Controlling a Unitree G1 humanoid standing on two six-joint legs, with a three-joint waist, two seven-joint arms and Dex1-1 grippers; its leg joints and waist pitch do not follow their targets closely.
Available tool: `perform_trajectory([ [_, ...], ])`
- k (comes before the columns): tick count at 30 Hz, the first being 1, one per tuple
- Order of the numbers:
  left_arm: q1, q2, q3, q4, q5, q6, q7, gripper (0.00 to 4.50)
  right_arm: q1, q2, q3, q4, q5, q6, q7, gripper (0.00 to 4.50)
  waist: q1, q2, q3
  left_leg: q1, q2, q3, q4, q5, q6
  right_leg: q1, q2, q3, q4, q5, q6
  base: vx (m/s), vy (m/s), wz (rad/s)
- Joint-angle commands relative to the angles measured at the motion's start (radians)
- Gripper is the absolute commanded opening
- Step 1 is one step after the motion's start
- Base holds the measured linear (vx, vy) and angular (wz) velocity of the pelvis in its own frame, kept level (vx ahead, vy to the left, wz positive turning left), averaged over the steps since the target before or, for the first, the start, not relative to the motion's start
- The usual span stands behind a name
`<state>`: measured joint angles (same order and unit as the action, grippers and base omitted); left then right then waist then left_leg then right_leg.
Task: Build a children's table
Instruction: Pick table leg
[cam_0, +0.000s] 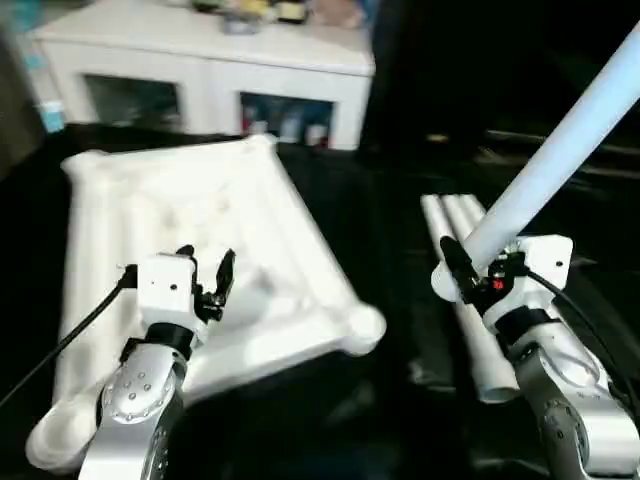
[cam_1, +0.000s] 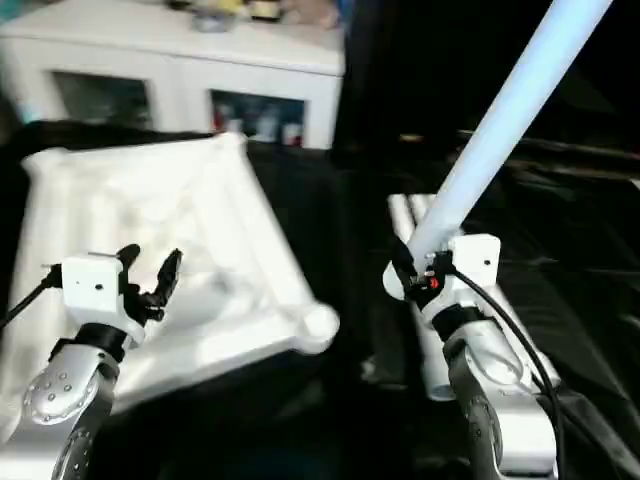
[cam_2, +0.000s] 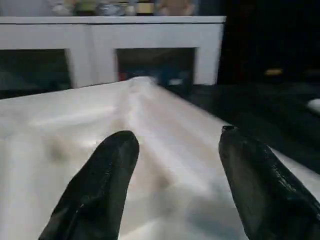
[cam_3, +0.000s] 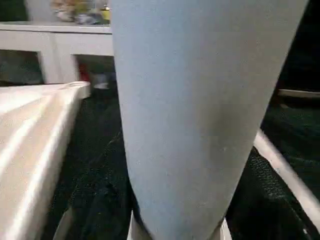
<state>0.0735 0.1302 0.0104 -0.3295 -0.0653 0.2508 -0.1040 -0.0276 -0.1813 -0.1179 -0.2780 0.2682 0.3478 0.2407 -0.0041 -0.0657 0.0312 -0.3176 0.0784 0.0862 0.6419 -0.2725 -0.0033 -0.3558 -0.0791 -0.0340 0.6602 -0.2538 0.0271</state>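
Closest to my head camera, my right gripper (cam_0: 462, 268) is clamped around the lower end of one white leg (cam_0: 560, 150), which slants up and away so its end can be swung toward a socket. My left gripper (cam_0: 205, 270) hovers spread and empty over the tabletop (cam_0: 110, 210), which lies ribbed side up on the black surface, probably ready to steady it. Spare legs (cam_0: 455, 225) wait beside my right arm.
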Motion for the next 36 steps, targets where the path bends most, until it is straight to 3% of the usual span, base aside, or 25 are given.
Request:
perform_trajectory([
  [1, -0.008, 0.008, -0.028, 0.0, -0.014, 0.01, -0.031, 3.03, -0.002, -0.02, -0.03, -0.025, 0.022, 0.018, 0.014, 1.9, 0.037, -0.015, -0.039, -0.068, 0.035, -0.01, -0.01, 0.027, 0.233, 0.077, -0.144, 0.133, -0.127, 0.133, 0.024, 0.078, -0.067, 0.01],
  [2, -0.012, 0.018, -0.033, 0.002, -0.028, 0.013, -0.06, 3.03, -0.004, -0.022, -0.029, -0.027, 0.031, 0.02, 0.023, 1.9, 0.041, -0.02, -0.048, -0.085, 0.05, -0.023, -0.005, 0.077, 0.177, 0.101, -0.169, 0.143, -0.116, 0.214, 0.009, 0.078, -0.067, 0.01],
  [3, -0.015, 0.028, -0.038, 0.004, -0.04, 0.013, -0.085, 3.03, -0.006, -0.024, -0.029, -0.027, 0.038, 0.023, 0.029, 1.9, 0.04, -0.025, -0.057, -0.084, 0.064, -0.026, -0.045, 0.227, 0.078, 0.101, -0.114, 0.094, -0.058, 0.539, -0.008, 0.069, -0.058, -0.06],
  [4, -0.027, 0.049, -0.051, 0.014, -0.043, 0.01, -0.124, 3.03, -0.013, -0.027, -0.027, -0.021, 0.044, 0.028, 0.036, 1.9, 0.035, -0.013, -0.053, -0.061, 0.066, -0.019, -0.063, 0.308, 0.039, 0.072, -0.059, 0.062, -0.048, 0.718, -0.025, 0.065, -0.034, -0.07],
  [5, -0.04, 0.066, -0.062, 0.028, -0.04, 0.016, -0.151, 3.03, -0.02, -0.032, -0.024, -0.015, 0.052, 0.033, 0.047, 1.9, 0.033, 0.012, -0.053, -0.048, 0.079, -0.02, -0.067, 0.298, 0.017, 0.065, -0.043, 0.052, -0.046, 0.691, -0.065, 0.065, -0.034, -0.07],
  [8, -0.067, 0.084, -0.074, 0.055, -0.03, 0.037, -0.174, 3.03, -0.032, -0.044, -0.021, -0.004, 0.063, 0.042, 0.068, 1.9, 0.031, 0.018, -0.039, -0.029, 0.116, -0.025, -0.088, 0.145, -0.016, 0.049, -0.043, 0.044, -0.071, 0.341, -0.187, 0.0, 0.0, 0.0],
  [11, -0.103, 0.083, -0.068, 0.072, -0.026, 0.036, -0.163, 3.03, -0.053, -0.053, -0.032, 0.015, 0.079, 0.054, 0.079, 1.9, 0.042, 0.031, -0.026, -0.021, 0.127, -0.018, -0.103, -0.057, -0.017, 0.038, -0.057, 0.049, -0.087, 0.093, -0.247, 0.0, 0.0, 0.0],
  [13, -0.115, 0.083, -0.065, 0.066, -0.018, 0.065, -0.141, 3.03, -0.066, -0.045, -0.042, 0.018, 0.101, 0.066, 0.082, 1.9, 0.038, 0.039, -0.018, -0.018, 0.144, -0.027, -0.119, -0.183, -0.056, 0.034, -0.049, 0.042, -0.089, -0.012, -0.244, -0.067, 0.021, 0.05],
  [15, -0.115, 0.09, -0.072, 0.07, 0.007, 0.043, -0.13, 3.03, -0.07, -0.045, -0.031, 0.025, 0.091, 0.059, 0.087, 1.9, 0.023, 0.052, -0.014, 0.002, 0.185, -0.055, -0.143, -0.317, -0.084, 0.02, -0.017, 0.019, -0.082, -0.069, -0.232, -0.065, 0.0, 0.07],
  [16, -0.113, 0.085, -0.068, 0.073, 0.001, 0.043, -0.131, 3.03, -0.069, -0.045, -0.021, 0.025, 0.087, 0.056, 0.091, 1.9, 0.017, 0.057, -0.013, 0.007, 0.208, -0.071, -0.158, -0.343, -0.074, 0.016, -0.012, 0.009, -0.074, -0.075, -0.232, -0.045, -0.065, 0.13],
  [17, -0.113, 0.073, -0.059, 0.079, -0.014, 0.036, -0.132, 3.03, -0.068, -0.044, 0.0, 0.02, 0.084, 0.054, 0.103, 1.9, 0.004, 0.064, -0.02, 0.01, 0.263, -0.096, -0.19, -0.324, 0.01, 0.005, -0.014, -0.017, -0.033, -0.054, -0.24, -0.045, -0.065, 0.13],
  [18, -0.113, 0.064, -0.053, 0.083, -0.029, 0.041, -0.134, 3.03, -0.066, -0.043, 0.009, 0.016, 0.085, 0.054, 0.11, 1.9, 0.006, 0.068, -0.022, 0.01, 0.273, -0.099, -0.196, -0.311, 0.042, -0.002, -0.015, -0.024, -0.019, -0.049, -0.251, -0.032, -0.117, 0.12],
  [19, -0.115, 0.06, -0.048, 0.086, -0.038, 0.046, -0.136, 3.03, -0.066, -0.042, 0.013, 0.015, 0.086, 0.055, 0.113, 1.9, 0.0, 0.058, -0.024, -0.001, 0.259, -0.072, -0.185, -0.278, 0.125, -0.004, -0.029, -0.02, -0.022, -0.034, -0.282, -0.017, -0.158, 0.1],
  [20, -0.115, 0.058, -0.048, 0.086, -0.043, 0.048, -0.138, 3.03, -0.064, -0.041, 0.014, 0.013, 0.091, 0.059, 0.115, 1.9, 0.007, 0.037, -0.023, -0.026, 0.189, -0.02, -0.134, -0.245, 0.176, 0.005, -0.058, 0.002, -0.087, -0.054, -0.379, -0.017, -0.158, 0.1],
  [21, -0.115, 0.069, -0.05, 0.077, -0.071, 0.059, -0.176, 3.03, -0.064, -0.037, 0.026, 0.017, 0.096, 0.063, 0.121, 1.9, 0.047, -0.008, -0.031, -0.058, 0.048, 0.069, 0.026, -0.131, 0.146, 0.039, -0.103, 0.033, -0.185, -0.249, -0.377, -0.029, -0.177, 0.1],
  [22, -0.114, 0.08, -0.051, 0.069, -0.093, 0.07, -0.205, 3.03, -0.066, -0.036, 0.033, 0.022, 0.096, 0.062, 0.124, 1.9, 0.073, -0.007, -0.032, -0.067, 0.056, 0.061, 0.04, -0.049, 0.111, 0.053, -0.138, 0.052, -0.191, -0.359, -0.316, -0.027, -0.181, 0.02],
  [23, -0.108, 0.089, -0.057, 0.053, -0.115, 0.084, -0.234, 3.03, -0.063, -0.037, 0.036, 0.024, 0.098, 0.058, 0.129, 1.9, 0.085, -0.006, -0.03, -0.082, 0.066, 0.05, 0.023, 0.026, 0.079, 0.059, -0.142, 0.064, -0.184, -0.417, -0.225, -0.027, -0.181, 0.02],
  [24, -0.105, 0.107, -0.064, 0.037, -0.133, 0.101, -0.268, 3.03, -0.064, -0.036, 0.039, 0.028, 0.101, 0.051, 0.138, 1.9, 0.105, 0.005, -0.029, -0.089, 0.093, 0.035, -0.042, 0.106, 0.035, 0.05, -0.107, 0.049, -0.158, -0.404, -0.022, -0.016, -0.164, -0.07],
  [26, -0.112, 0.145, -0.082, 0.032, -0.155, 0.12, -0.336, 3.03, -0.071, -0.034, 0.032, 0.039, 0.124, 0.046, 0.165, 1.9, 0.116, 0.022, -0.031, -0.077, 0.121, 0.02, -0.085, 0.083, 0.032, 0.039, -0.068, 0.014, -0.138, -0.261, 0.018, -0.021, -0.128, -0.11],
  [28, -0.137, 0.211, -0.112, 0.052, -0.145, 0.113, -0.428, 3.03, -0.097, -0.03, 0.024, 0.071, 0.139, 0.043, 0.179, 1.9, 0.132, 0.019, -0.032, -0.045, 0.131, 0.027, -0.092, 0.009, 0.014, 0.019, -0.054, 0.009, -0.138, -0.215, 0.016, -0.009, -0.077, 0.02],
  [30, -0.153, 0.264, -0.133, 0.057, -0.166, 0.116, -0.525, 3.03, -0.116, -0.033, 0.017, 0.095, 0.145, 0.043, 0.187, 1.9, 0.144, 0.024, -0.025, -0.034, 0.134, 0.035, -0.104, -0.039, -0.003, 0.015, -0.055, 0.01, -0.141, -0.25, -0.016, -0.003, -0.03, 0.04],
  [31, -0.163, 0.286, -0.14, 0.053, -0.19, 0.118, -0.58, 3.03, -0.123, -0.042, 0.011, 0.103, 0.152, 0.044, 0.199, 1.9, 0.154, 0.046, -0.024, -0.026, 0.146, 0.033, -0.112, -0.061, -0.017, 0.007, -0.057, 0.013, -0.139, -0.248, -0.051, 0.0, 0.0, 0.0],
  [32, -0.17, 0.302, -0.146, 0.054, -0.205, 0.125, -0.618, 3.03, -0.126, -0.05, 0.009, 0.105, 0.156, 0.045, 0.21, 1.9, 0.154, 0.041, -0.024, -0.028, 0.151, 0.033, -0.114, -0.068, -0.022, 0.011, -0.059, 0.013, -0.137, -0.239, -0.063, 0.0, 0.0, 0.0],
  [34, -0.217, 0.373, -0.157, 0.075, -0.276, 0.183, -0.771, 3.21, -0.141, -0.079, 0.015, 0.104, 0.162, 0.053, 0.249, 1.9, 0.165, 0.065, -0.029, -0.019, 0.161, 0.034, -0.116, -0.081, -0.042, 0.007, -0.063, 0.019, -0.118, -0.15, -0.12, 0.0, 0.0, 0.0],
  [36, -0.229, 0.391, -0.16, 0.074, -0.303, 0.208, -0.806, 3.38, -0.142, -0.089, 0.015, 0.101, 0.165, 0.055, 0.262, 1.89, 0.169, 0.06, -0.031, -0.028, 0.161, 0.039, -0.117, -0.062, -0.05, 0.018, -0.067, 0.021, -0.106, -0.075, -0.164, 0.0, 0.0, 0.0],
])
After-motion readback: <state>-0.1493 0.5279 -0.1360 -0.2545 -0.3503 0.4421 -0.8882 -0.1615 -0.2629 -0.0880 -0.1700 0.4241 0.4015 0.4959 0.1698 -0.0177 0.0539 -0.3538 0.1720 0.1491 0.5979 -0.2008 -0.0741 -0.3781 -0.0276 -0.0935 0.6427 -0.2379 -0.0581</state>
